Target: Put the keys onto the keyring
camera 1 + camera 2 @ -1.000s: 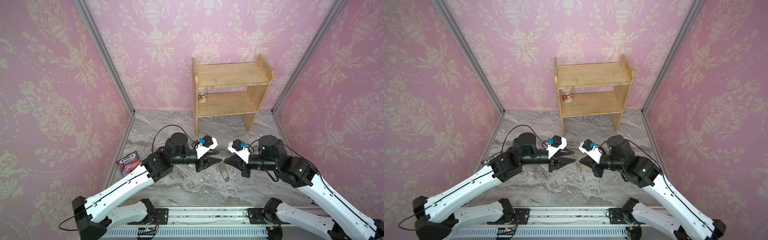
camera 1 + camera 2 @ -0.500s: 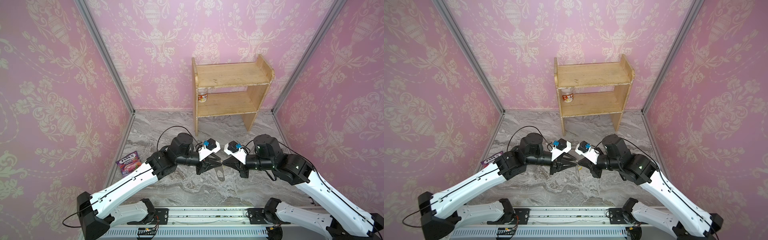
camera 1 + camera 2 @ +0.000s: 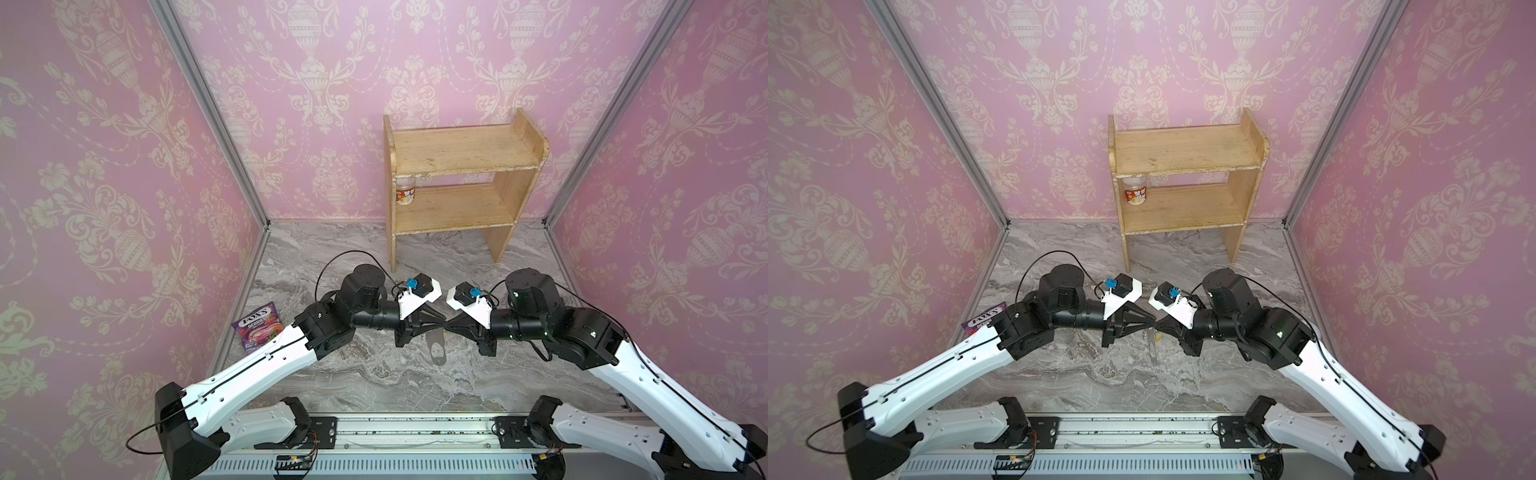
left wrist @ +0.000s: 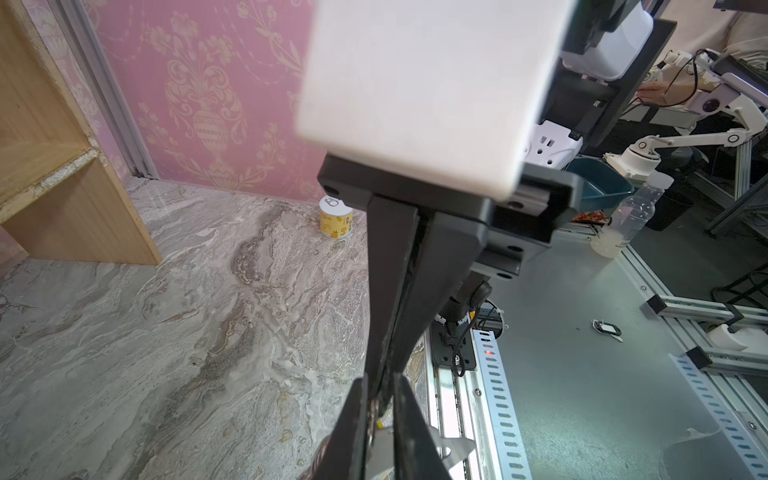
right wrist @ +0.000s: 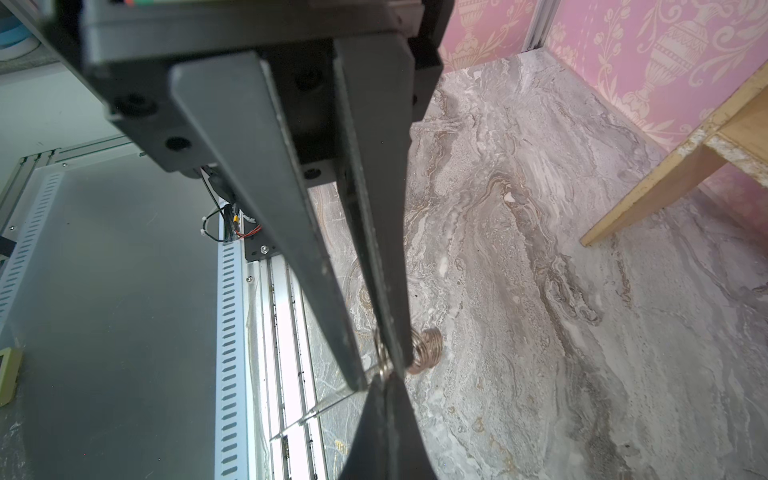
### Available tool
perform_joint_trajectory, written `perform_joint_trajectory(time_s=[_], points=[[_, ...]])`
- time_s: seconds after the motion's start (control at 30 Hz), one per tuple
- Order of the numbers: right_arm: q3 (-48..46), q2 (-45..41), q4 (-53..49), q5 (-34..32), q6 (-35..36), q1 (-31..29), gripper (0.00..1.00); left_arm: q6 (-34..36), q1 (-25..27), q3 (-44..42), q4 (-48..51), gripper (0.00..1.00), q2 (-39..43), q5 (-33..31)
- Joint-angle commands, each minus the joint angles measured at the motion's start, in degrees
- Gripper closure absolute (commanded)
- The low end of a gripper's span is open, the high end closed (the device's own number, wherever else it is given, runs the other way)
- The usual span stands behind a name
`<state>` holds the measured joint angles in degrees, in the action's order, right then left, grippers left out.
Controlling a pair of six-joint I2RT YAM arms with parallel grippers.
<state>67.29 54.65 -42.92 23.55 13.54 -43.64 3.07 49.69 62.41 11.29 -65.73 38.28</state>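
both top views are brightly, evenly lit from overhead; only soft shadows are cast on the marble floor (image 3: 374, 374). the wallpapered walls (image 3: 83, 166) are stretched at the edges by wide-angle distortion. in the left wrist view the white camera housing (image 4: 424, 83) is blurred. in the right wrist view the rail (image 5: 286, 332) is blown out by glare, while the keyring (image 5: 426, 351) is blurred.

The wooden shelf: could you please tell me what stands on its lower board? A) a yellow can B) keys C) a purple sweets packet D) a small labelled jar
D: in both top views a small labelled jar stands on the lower board of the wooden shelf.
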Motion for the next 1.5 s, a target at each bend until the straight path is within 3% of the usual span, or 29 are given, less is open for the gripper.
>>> perform_joint_trajectory(time_s=[0.0,0.33,0.67,0.93,1.03,1.2,1.47], points=[[1.62,-0.25,1.78,-0.09,0.26,-0.31,1.0,-1.18,0.23,-0.79,-0.8,0.87,-0.53,1.87],[1.36,-1.23,2.22,-0.64,0.04,-0.31,1.0,-0.11,0.32,-0.31,1.97,0.8,-1.37,2.16],[1.31,-1.13,2.68,-0.27,-0.02,-0.32,1.0,-0.18,0.32,-0.14,1.01,1.0,-1.2,1.58],[0.57,-1.86,3.8,-1.23,-1.08,-0.25,1.0,-0.43,0.4,-0.93,-0.68,1.0,-0.11,0.12],[-1.57,-2.9,4.32,-1.5,-1.93,0.3,0.86,-0.78,0.32,-1.73,-2.35,1.0,0.84,-0.81],[-2.99,-4.23,4.8,-1.4,-3.42,1.24,0.71,-0.96,0.32,-2.3,-3.7,1.0,1.7,-2.1],[-7.59,-6.03,10.57,0.01,-8.07,1.47,0.68,-2.69,0.32,-4.63,-9.91,1.0,3.22,-4.53]])
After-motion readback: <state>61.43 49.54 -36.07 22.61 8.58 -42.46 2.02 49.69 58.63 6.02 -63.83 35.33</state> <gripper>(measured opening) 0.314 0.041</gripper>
